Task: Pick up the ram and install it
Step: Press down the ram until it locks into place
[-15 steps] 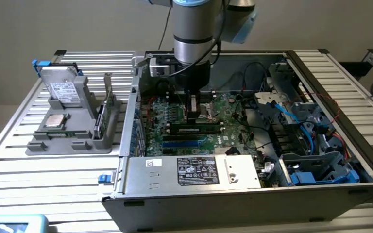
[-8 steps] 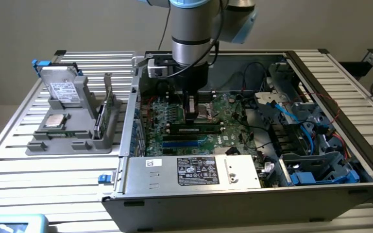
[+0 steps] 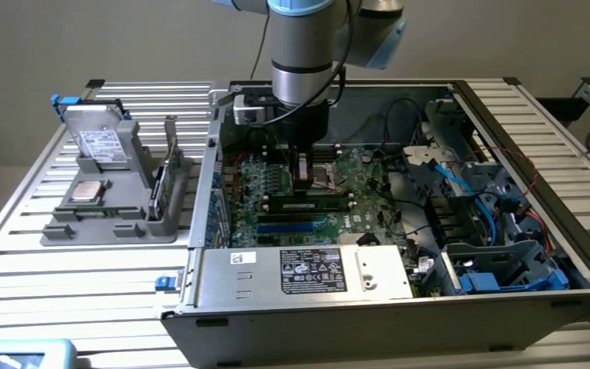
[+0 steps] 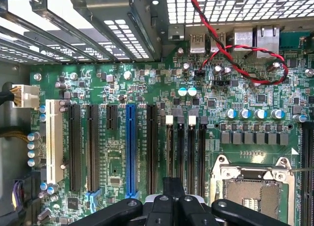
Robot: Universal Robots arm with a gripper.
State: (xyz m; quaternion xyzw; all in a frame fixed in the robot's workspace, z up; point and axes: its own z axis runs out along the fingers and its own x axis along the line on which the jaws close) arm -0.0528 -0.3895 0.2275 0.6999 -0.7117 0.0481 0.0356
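Observation:
My gripper [image 3: 303,187] reaches down into the open computer case [image 3: 377,307], over the green motherboard [image 3: 264,184]. Right in front of its tips a thin green stick with dark chips, the ram [image 3: 310,206], lies along the row of memory slots; whether it is fully seated I cannot tell. In the wrist view the black fingers [image 4: 162,206] are shut together with nothing showing between them. They sit near the middle of the narrow black memory slots [image 4: 186,147] with white latches.
A silver power supply [image 3: 306,269] lies at the case's near side. Drive bays with blue and black cables [image 3: 469,192] are on the exterior view's right. A grey holder [image 3: 111,200] with a drive and cards is outside the case. An empty CPU socket [image 4: 255,187] and a red-black wire [image 4: 235,64] sit near the slots.

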